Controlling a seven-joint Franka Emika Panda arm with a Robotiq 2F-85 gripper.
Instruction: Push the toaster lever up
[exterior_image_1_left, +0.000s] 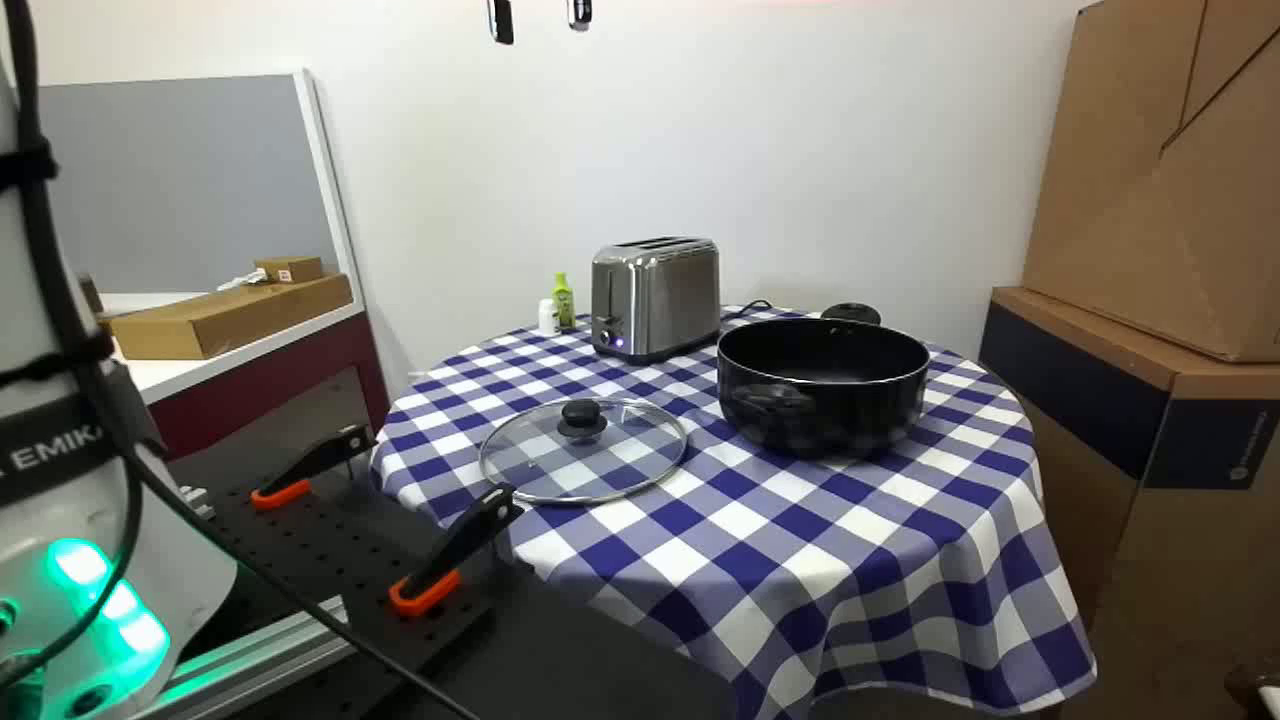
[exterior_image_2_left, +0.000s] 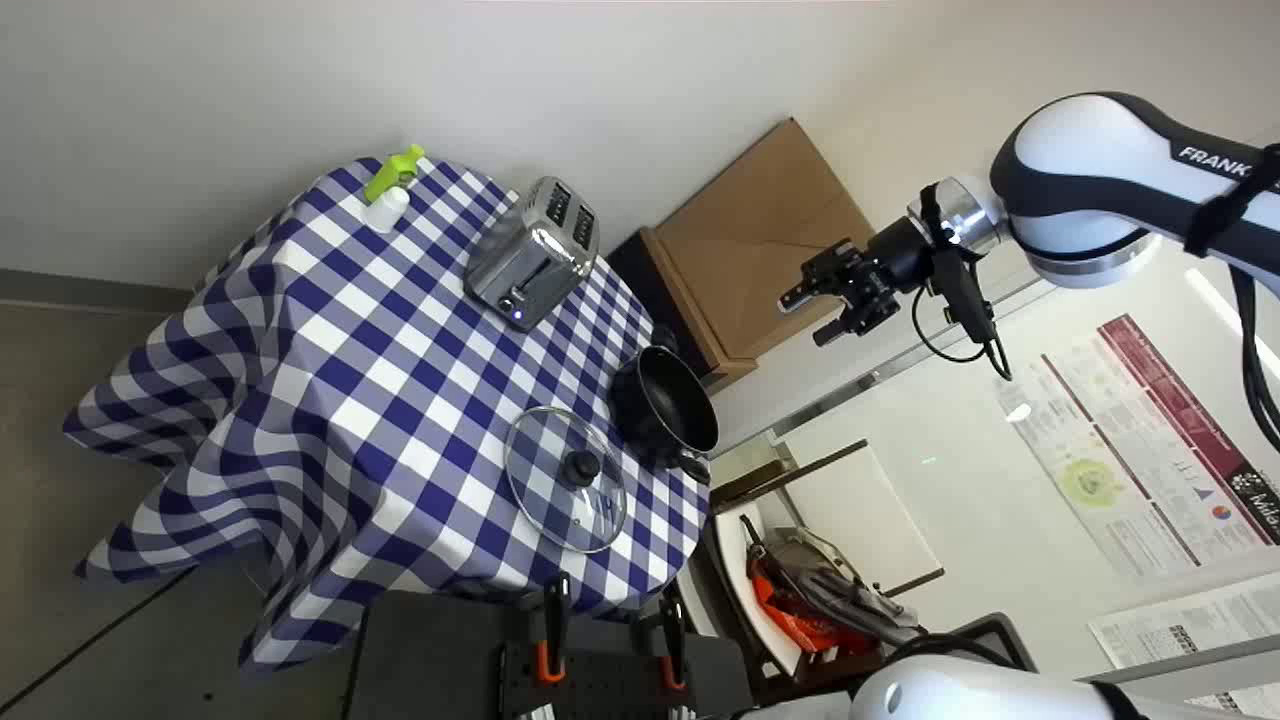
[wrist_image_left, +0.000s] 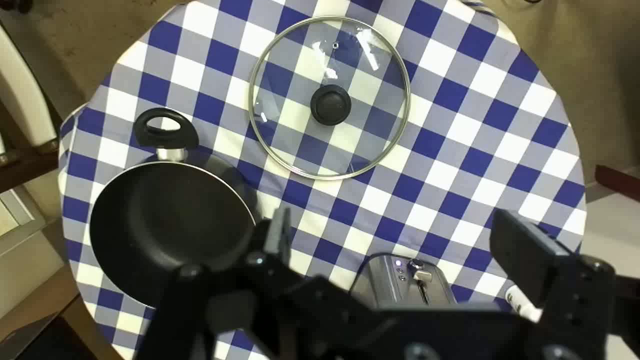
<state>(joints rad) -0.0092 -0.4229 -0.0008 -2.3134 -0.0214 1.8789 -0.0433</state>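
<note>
Lever: sitting low on the front of the toaster
End effector: hanging above toaster height, gaping wide, holding nothing
Toaster: might be sliding back if those spread fingers are missing the lever and shoving metal, tbh

The toaster stands at the back of the table, by the wall I'm facing, two bottles just to its left. Nearer me, on the right, sits the pot; the lid lies left of it, in front of the toaster. Boxes stand beyond the table's right edge, clamps before its left.
</note>
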